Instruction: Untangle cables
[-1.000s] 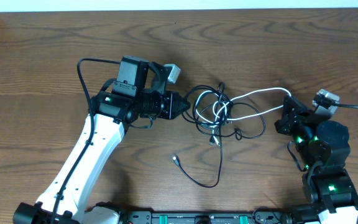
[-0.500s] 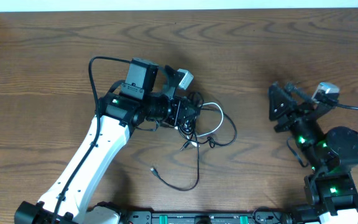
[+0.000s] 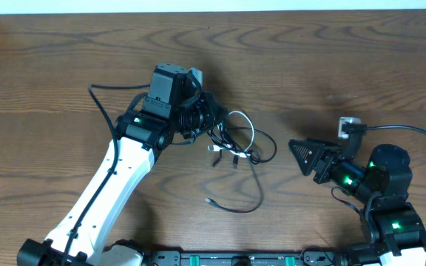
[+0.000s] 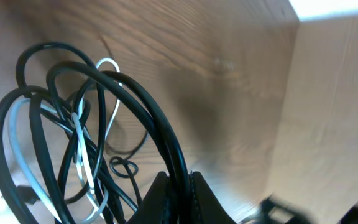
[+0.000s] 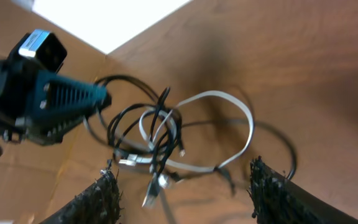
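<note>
the cables [image 3: 237,140] were seen bunched in a loose knot near the middle of the table [image 3: 361,66], just off the tip of the left gripper [image 3: 208,124], with one black tail [image 3: 235,211] trailed toward the near edge. the left gripper was clenched on a black strand of the bundle. the right gripper [image 3: 303,158] was spread wide with nothing held, pointed at the knot but apart from it.

the step in hand was judged to be a fresh pick by the right gripper. it would be done best if a single outer loop were chosen. the white cable [image 5: 216,93] was thought likeliest, since it bulged clear of the black coils. that strand alone should be enclosed, then drawn slowly away from the left anchor, so that the knot was loosened rather than tightened.

the pinch itself was shown only by the left wrist view, where the strand passed between the two fingers. the gap between the right fingers [image 5: 101,199] was shown plainly only by the right wrist view. the tail's full run was laid out only from overhead.
</note>
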Robot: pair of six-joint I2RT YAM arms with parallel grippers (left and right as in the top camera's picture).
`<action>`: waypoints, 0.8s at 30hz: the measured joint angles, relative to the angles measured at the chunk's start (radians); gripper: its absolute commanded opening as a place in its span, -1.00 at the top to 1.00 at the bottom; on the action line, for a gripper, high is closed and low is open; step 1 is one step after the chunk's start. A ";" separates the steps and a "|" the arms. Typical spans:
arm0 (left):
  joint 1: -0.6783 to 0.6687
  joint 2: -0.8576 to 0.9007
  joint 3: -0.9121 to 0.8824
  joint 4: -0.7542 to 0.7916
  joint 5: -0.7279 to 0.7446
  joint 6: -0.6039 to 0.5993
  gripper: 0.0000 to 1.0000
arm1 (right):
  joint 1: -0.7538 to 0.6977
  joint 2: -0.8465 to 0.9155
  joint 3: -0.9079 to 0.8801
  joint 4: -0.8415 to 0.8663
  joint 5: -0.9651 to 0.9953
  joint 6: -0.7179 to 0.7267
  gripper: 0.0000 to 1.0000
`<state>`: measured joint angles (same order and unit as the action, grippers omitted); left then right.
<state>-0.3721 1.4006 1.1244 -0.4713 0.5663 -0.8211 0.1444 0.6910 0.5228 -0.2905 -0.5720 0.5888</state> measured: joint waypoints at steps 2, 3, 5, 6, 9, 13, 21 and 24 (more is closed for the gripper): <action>0.000 0.000 0.000 0.000 -0.021 -0.106 0.85 | 0.008 0.001 0.000 -0.003 -0.030 0.013 -0.23; 0.000 0.000 0.000 0.000 -0.027 -0.163 0.85 | 0.013 0.000 0.000 -0.004 -0.042 0.019 -0.21; 0.000 0.000 0.000 0.000 -0.037 -0.255 0.85 | 0.025 0.000 0.000 -0.004 -0.064 0.029 -0.16; 0.000 0.000 0.000 0.000 -0.042 -0.297 0.85 | 0.036 0.000 0.000 -0.004 -0.073 0.033 -0.13; 0.000 0.000 0.000 0.000 -0.050 -0.436 0.85 | 0.072 0.000 0.000 -0.005 -0.098 0.056 -0.05; 0.000 0.000 0.000 0.000 -0.054 -0.605 0.85 | 0.128 0.000 0.000 -0.005 -0.115 0.100 0.10; 0.000 0.000 0.000 0.000 -0.057 -0.844 0.85 | 0.240 0.014 0.000 -0.034 -0.110 0.231 0.23; 0.000 0.000 0.000 0.000 -0.057 -0.883 0.85 | 0.292 0.047 0.000 -0.039 -0.061 0.281 0.17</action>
<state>-0.3721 1.4006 1.1244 -0.4709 0.5095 -1.7046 0.4366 0.7380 0.5228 -0.3290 -0.6334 0.8700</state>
